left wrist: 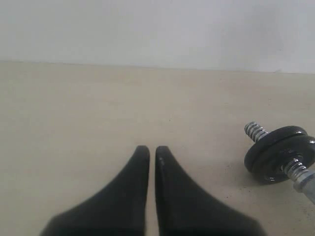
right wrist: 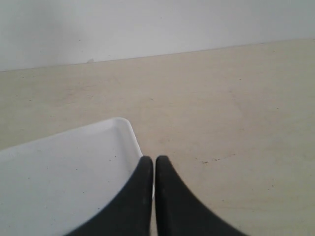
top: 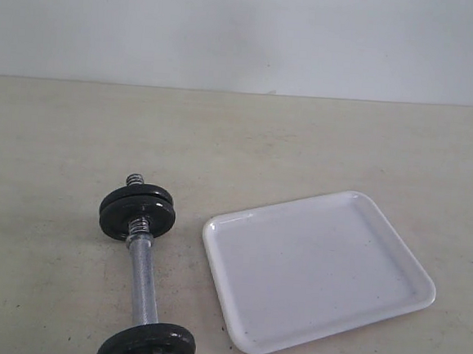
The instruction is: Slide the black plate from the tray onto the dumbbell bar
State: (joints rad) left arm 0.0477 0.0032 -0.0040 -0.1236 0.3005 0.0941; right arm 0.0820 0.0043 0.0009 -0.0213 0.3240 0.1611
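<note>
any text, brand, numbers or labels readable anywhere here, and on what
No readable text in any view.
white tray: plain, no print.
dumbbell bar: bare chrome, no marking.
black discs: no legible lettering or numbers; any cast marks are too blurred to tell.
left gripper and right gripper: plain black, no label.

Beige table (top: 345, 145): dumbbell bar (top: 142, 280), tray (top: 320, 265)

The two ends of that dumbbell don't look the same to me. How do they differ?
The far end carries what looks like two black discs stacked together, while the near end shows one. The far end's threaded tip pokes out past its discs, but the near end's tip is cut off by the picture's edge. Both ends hold round black discs on the same chrome bar.
</note>
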